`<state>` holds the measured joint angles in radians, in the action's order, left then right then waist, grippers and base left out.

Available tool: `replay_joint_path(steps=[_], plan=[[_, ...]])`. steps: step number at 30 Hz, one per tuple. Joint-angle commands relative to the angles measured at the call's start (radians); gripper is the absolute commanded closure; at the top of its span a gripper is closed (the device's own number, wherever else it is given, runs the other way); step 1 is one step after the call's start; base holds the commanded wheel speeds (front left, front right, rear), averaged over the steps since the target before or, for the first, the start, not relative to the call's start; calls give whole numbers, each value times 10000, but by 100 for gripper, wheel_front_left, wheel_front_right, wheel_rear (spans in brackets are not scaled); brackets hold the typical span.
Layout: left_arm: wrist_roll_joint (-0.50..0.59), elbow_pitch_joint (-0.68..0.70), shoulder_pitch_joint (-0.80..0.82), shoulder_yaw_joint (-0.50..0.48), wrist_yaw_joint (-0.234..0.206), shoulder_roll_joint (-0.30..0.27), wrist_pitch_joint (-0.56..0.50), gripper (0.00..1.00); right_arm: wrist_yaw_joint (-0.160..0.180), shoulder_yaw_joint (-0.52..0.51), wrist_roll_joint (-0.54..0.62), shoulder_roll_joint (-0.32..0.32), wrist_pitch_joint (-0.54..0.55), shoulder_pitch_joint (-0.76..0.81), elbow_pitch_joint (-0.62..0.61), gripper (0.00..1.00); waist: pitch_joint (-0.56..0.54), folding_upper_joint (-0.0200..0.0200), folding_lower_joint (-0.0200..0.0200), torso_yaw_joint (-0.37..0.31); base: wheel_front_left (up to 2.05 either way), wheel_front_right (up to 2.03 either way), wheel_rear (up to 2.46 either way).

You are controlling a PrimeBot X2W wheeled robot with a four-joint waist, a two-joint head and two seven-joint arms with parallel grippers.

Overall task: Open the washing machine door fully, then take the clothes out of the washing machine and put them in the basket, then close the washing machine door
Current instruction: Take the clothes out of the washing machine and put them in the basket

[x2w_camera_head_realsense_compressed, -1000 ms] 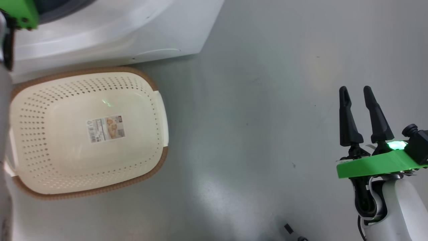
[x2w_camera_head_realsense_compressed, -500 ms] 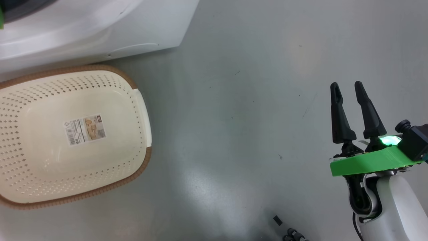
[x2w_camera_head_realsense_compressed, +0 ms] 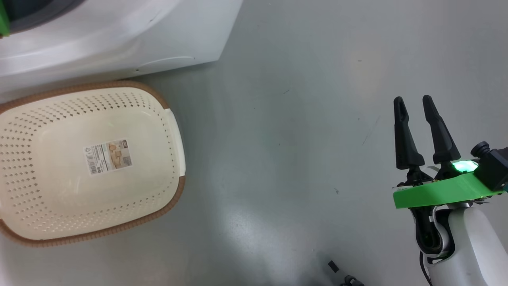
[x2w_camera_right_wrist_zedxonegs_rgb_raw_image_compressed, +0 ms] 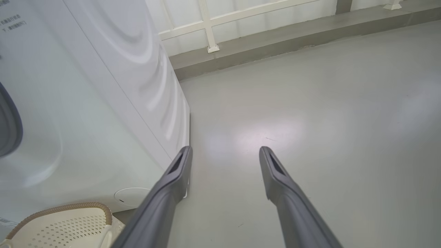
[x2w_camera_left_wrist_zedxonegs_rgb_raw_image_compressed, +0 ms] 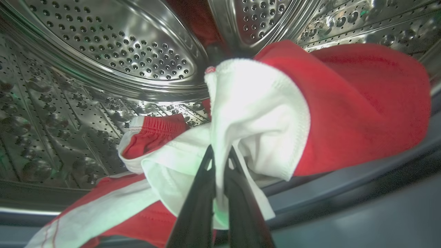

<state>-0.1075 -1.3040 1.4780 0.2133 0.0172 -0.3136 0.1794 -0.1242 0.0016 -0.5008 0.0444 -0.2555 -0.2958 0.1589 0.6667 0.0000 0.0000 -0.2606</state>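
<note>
I see the washing machine (x2w_camera_head_realsense_compressed: 119,35), with the basket (x2w_camera_head_realsense_compressed: 168,204) just in front of it. In the drum (x2w_camera_left_wrist_zedxonegs_rgb_raw_image_compressed: 137,51) lie the clothes (x2w_camera_left_wrist_zedxonegs_rgb_raw_image_compressed: 361,103), my left fingers (x2w_camera_left_wrist_zedxonegs_rgb_raw_image_compressed: 200,199) pinching their white cloth. My right fingers (x2w_camera_head_realsense_compressed: 405,139) stand spread, holding nothing.

Flat, diffuse overhead light fills the head view. The grey floor (x2w_camera_head_realsense_compressed: 278,139) carries a broad milky glare patch at lower centre, and the basket (x2w_camera_head_realsense_compressed: 99,85) throws only a faint soft shadow to its right. A green lamp (x2w_camera_head_realsense_compressed: 462,166) glows by the right end effector (x2w_camera_head_realsense_compressed: 413,99). In the left wrist view the steel drum of the washing machine (x2w_camera_left_wrist_zedxonegs_rgb_raw_image_compressed: 103,51) sparkles with highlights and the white panel of the clothes (x2w_camera_left_wrist_zedxonegs_rgb_raw_image_compressed: 255,113) is blown out. The left end effector (x2w_camera_left_wrist_zedxonegs_rgb_raw_image_compressed: 220,150) is dark and blurred, with a greenish cast on the cloth beside it, and the edges bend. In the right wrist view the fingers (x2w_camera_right_wrist_zedxonegs_rgb_raw_image_compressed: 286,193) are soft and a pale bloom lies on the floor.
</note>
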Motion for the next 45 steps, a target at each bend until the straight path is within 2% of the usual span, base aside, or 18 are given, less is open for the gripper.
replay_joint_path(steps=[1,10,17,21,34,45], plan=[[-225,164,-150,-155,-72,-271,242,100,-65,58,72,59,-63,120,-252,0,-65,0,0,85,0,0,0],[-1009,714,-786,-748,-29,134,801,100,-65,-224,311,58,-63,196,-300,0,-386,0,0,563,0,0,0],[-1410,3414,-2255,-1525,-42,347,820,100,-65,-462,516,58,-63,278,-339,0,-659,0,0,1028,0,0,0],[-1473,4863,-3250,-2018,124,605,822,100,-65,-580,612,58,-63,383,-366,0,-799,0,0,1254,0,0,0],[-952,8713,-5632,-3666,726,1595,823,100,-65,-841,792,58,-63,604,-367,0,-1105,0,0,1625,0,0,0],[-541,11647,-7164,-4274,1079,2354,823,100,-65,-885,879,58,-63,755,-363,0,-1334,0,0,1723,0,0,0]])
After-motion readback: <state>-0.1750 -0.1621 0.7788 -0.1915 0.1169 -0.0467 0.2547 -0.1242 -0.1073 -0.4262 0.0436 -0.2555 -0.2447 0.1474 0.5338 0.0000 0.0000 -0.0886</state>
